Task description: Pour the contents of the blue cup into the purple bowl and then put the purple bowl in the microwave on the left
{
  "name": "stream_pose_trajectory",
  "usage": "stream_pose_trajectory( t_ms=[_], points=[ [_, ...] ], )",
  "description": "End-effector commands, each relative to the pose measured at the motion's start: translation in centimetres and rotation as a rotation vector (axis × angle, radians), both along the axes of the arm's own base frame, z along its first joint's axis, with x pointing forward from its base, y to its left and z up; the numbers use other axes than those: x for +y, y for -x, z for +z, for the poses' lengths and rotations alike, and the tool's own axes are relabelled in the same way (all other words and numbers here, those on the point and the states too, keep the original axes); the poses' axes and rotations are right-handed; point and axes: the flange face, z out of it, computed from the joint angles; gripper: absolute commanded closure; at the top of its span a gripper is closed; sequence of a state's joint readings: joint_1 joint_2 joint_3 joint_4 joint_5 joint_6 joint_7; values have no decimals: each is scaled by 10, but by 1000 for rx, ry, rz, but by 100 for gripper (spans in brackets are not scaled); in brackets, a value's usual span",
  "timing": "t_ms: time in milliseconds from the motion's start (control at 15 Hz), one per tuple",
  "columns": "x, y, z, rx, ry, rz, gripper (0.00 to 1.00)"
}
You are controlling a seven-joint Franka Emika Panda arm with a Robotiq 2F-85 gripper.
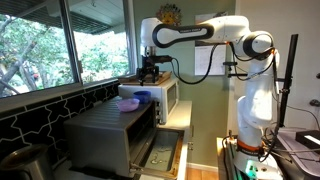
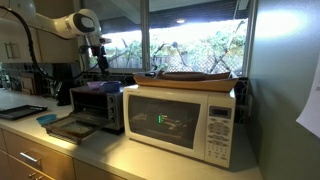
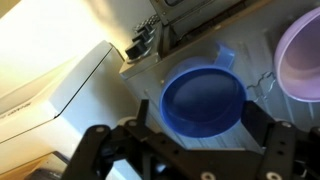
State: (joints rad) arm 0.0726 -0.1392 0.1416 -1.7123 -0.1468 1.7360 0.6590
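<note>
Wrist cam is showing the blue cup (image 3: 203, 100) standing upright directly under the gripper (image 3: 198, 135); fingers are standing spread wide, one each side of the cup, holding nothing and not touching it as far as I can tell. Cup's inside is looking plain blue w/ no contents visible, so the pour is prob. done, though that's a judgement. Purple bowl (image 3: 302, 55) is sitting just beside the cup at the frame's right edge, only partly in shot; what's in it I can't tell.

In an exterior view cup and bowl are resting side by side on top of the dark-grey microwave (image 1: 105, 135), w/ the arm reaching over them; its drop-down door (image 1: 160, 155) is already hanging open. White microwave (image 1: 168, 95) is standing just behind it; not the target.

Progress: step 1 (pour) is appearing finished, cup standing on its base; step 2 isn't yet begun, the bowl being neither gripped nor inside. Left to do: shifting sideways to the bowl; closing on its rim; lifting it level so nothing spills; bringing it round the front & sliding it in through the open door. Roughly halfway, I'm judging.
</note>
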Motion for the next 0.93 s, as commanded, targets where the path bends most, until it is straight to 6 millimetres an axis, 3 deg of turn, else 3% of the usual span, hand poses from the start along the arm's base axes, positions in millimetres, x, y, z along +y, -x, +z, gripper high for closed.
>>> stream_pose_trajectory(
  t_ms=[0,133,400,867],
  points=[
    [11,3,4,15,4,10,0],
    [28,7,8,25,5,24,0],
    [29,4,6,28,5,23,0],
    [56,5,-14,68,-77,-30,0]
  ],
)
